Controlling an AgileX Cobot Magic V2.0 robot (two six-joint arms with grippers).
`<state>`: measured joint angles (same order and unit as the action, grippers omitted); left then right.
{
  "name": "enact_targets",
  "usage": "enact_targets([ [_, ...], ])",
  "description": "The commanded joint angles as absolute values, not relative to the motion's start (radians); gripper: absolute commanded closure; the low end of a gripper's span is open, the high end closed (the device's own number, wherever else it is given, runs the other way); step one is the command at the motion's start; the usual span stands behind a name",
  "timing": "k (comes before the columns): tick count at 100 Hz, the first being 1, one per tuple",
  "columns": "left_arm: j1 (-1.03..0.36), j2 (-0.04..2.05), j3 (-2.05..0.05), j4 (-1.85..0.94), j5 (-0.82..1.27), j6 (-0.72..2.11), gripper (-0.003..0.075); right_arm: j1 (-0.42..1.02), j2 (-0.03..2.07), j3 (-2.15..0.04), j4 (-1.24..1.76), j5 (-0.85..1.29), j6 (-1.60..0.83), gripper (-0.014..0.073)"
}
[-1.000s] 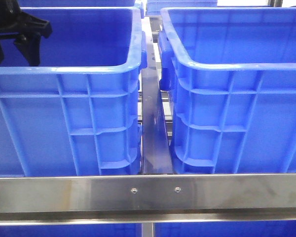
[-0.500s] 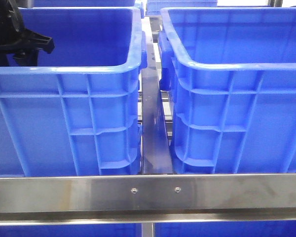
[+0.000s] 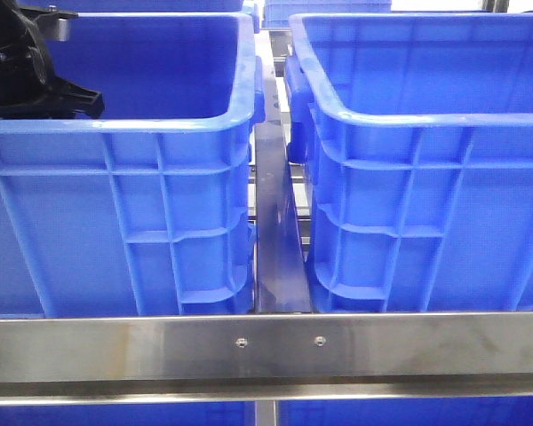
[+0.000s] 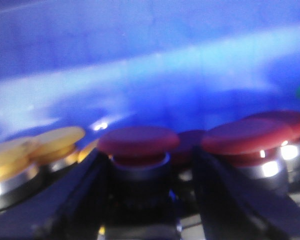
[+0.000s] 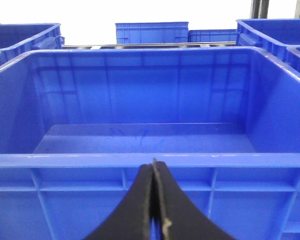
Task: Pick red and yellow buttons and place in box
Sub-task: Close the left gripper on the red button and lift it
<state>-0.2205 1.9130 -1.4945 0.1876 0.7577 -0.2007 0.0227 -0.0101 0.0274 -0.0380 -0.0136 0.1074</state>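
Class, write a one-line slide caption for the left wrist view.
Left end effector straddles a red button among red and yellow buttons.

Two large blue crates are counted in the front view, a left crate and a right crate. In the left wrist view, at least three red buttons are seen: one, a second and a third behind it. At least three yellow buttons are counted, though blur leaves the totals uncertain.
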Motion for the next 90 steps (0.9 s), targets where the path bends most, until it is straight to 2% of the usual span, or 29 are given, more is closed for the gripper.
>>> enact_targets([
  [1,-0.219,1.876,-1.519,0.194,0.74,-0.22,0.0435,0.025,-0.032,0.028,-0.046,-0.091,0.104,0.0661],
  [5,-0.219,1.874,-1.519,0.198,0.74,-0.22,0.0478,0.025,-0.032,0.028,-0.046,-0.091,0.104,0.0661],
  [21,-0.219,1.869,-1.519,0.205,0.74,-0.22,0.0742,0.025,-0.032,0.028,-0.046,-0.091,0.104,0.0661],
  [69,-0.25,1.656,-1.517,0.138,0.878,-0.167,0.0739,0.025,-0.032,0.028,-0.046,-0.091,0.104,0.0661],
  [90,-0.316,1.51,-1.418,0.098,0.881,-0.143,0.0739,0.025,-0.032,0.028,-0.046,-0.091,0.104,0.0661],
])
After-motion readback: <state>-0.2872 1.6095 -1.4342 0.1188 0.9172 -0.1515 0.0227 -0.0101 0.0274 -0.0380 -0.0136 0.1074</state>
